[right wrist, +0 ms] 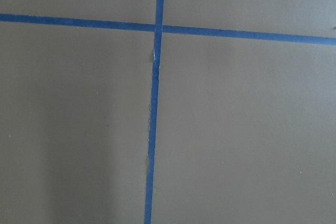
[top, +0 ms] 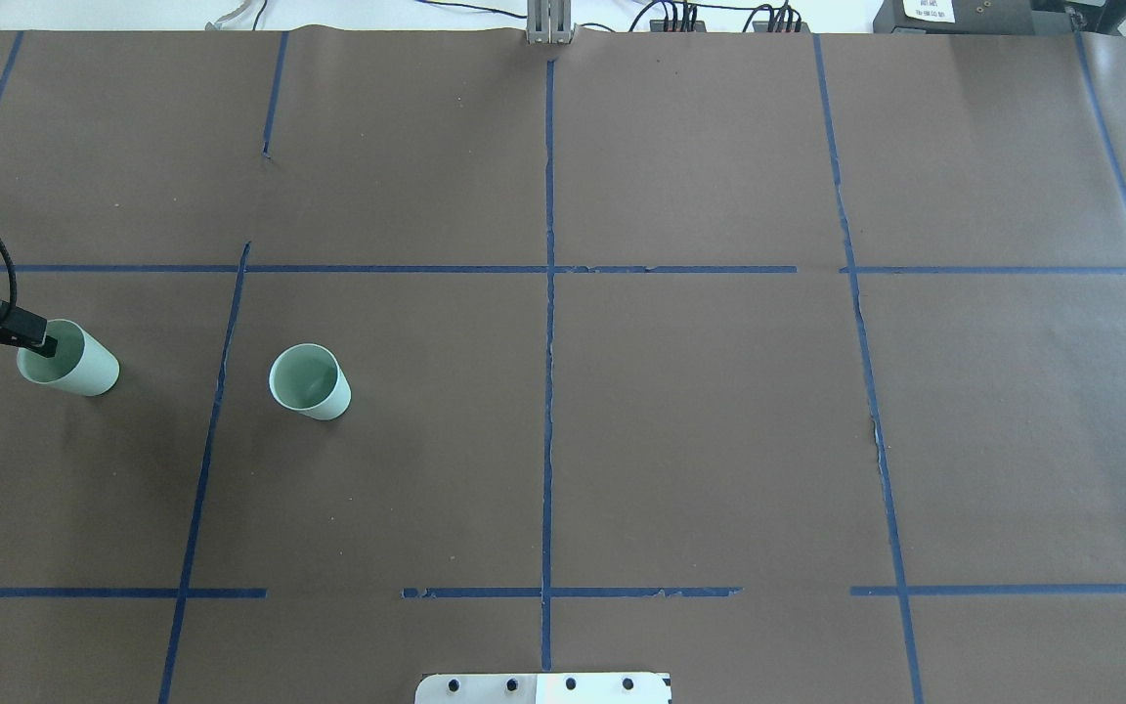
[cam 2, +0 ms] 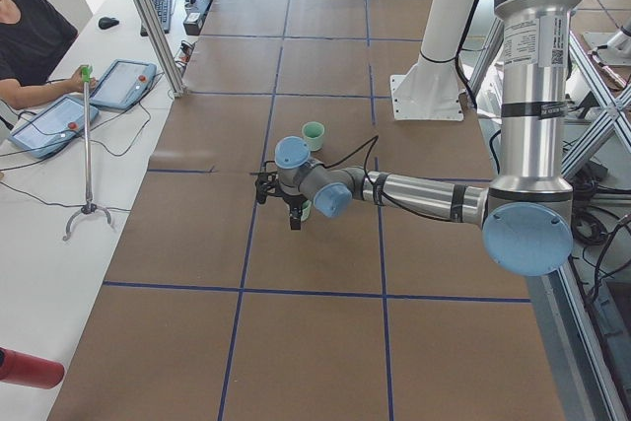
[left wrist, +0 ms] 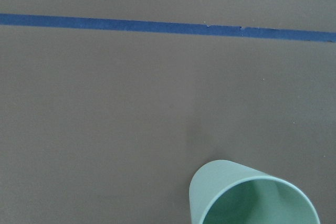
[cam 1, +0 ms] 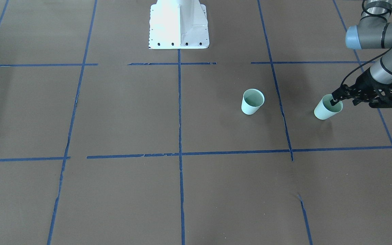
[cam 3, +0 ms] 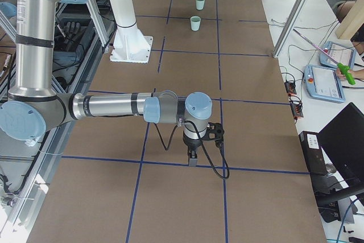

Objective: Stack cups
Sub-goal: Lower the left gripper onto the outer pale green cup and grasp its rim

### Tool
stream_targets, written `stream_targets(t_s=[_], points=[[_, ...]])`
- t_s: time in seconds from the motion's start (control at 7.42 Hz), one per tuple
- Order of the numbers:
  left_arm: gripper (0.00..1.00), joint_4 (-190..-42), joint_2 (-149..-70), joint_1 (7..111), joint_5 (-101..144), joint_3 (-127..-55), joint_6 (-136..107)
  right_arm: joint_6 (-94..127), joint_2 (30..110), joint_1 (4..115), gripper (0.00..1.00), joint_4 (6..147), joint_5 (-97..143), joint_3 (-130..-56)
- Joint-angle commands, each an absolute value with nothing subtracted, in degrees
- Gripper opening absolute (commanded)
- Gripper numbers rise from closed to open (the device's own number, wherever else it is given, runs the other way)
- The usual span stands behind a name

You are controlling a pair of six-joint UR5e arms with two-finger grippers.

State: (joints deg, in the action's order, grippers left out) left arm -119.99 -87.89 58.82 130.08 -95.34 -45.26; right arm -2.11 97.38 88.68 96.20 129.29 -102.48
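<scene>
On the far left of the table [top: 700, 411], we see the left gripper [top: 35, 342] reaching down to the first cup [top: 74, 367]. One black finger dips inside the rim. The fingers are spread wide open at the cup's wall, so they are not pinching it yet, though the outside finger is hard to see. The cup seems to sit on the table, not lifted yet.

A little to the right, past a line of blue tape [top: 221, 391], the second cup [top: 314, 386] stands alone with its mouth open to the top. Nothing touches it.

We think these cups are light and thin, so a small bump could tip one over. Their walls are smooth, so they may slip. The rim looks like the best place to hold, with one finger in and one out. That leaves the narrow bottom free to slide down into the other cup.

Far off to the right, the right gripper [cam 3: 192, 160] points down over bare table, well apart from both cups. We cannot tell if it is spread or pressed together.
</scene>
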Motion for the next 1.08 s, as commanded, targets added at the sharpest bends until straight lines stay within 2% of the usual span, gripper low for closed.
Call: stream_targets(t_s=[0.0, 0.13, 0.4, 0.54, 0.67, 0.94], points=[[0.70, -120.0, -88.7, 58.3, 130.0, -94.1, -45.3, -2.1, 97.4, 88.7, 1.00, 96.2, 129.3, -102.5], [0.43, -120.0, -88.7, 58.3, 130.0, -94.2, -45.3, -2.1, 97.4, 88.7, 1.00, 96.2, 129.3, -102.5], [0.00, -120.0, -88.7, 58.3, 130.1, -94.5, -45.3, -2.1, 97.4, 88.7, 1.00, 96.2, 129.3, -102.5], [0.00, -120.1, -88.5, 58.4, 130.3, -95.1, -45.4, -2.1, 97.4, 88.7, 1.00, 96.2, 129.3, -102.5], [0.00, -119.5, -87.7, 59.0, 130.6, -98.9, -45.4, -2.1, 97.4, 88.7, 1.00, 96.2, 129.3, -102.5], [0.00, -108.5, -85.9, 63.0, 132.3, -110.4, -44.4, -2.1, 97.4, 88.7, 1.00, 96.2, 129.3, -102.6]])
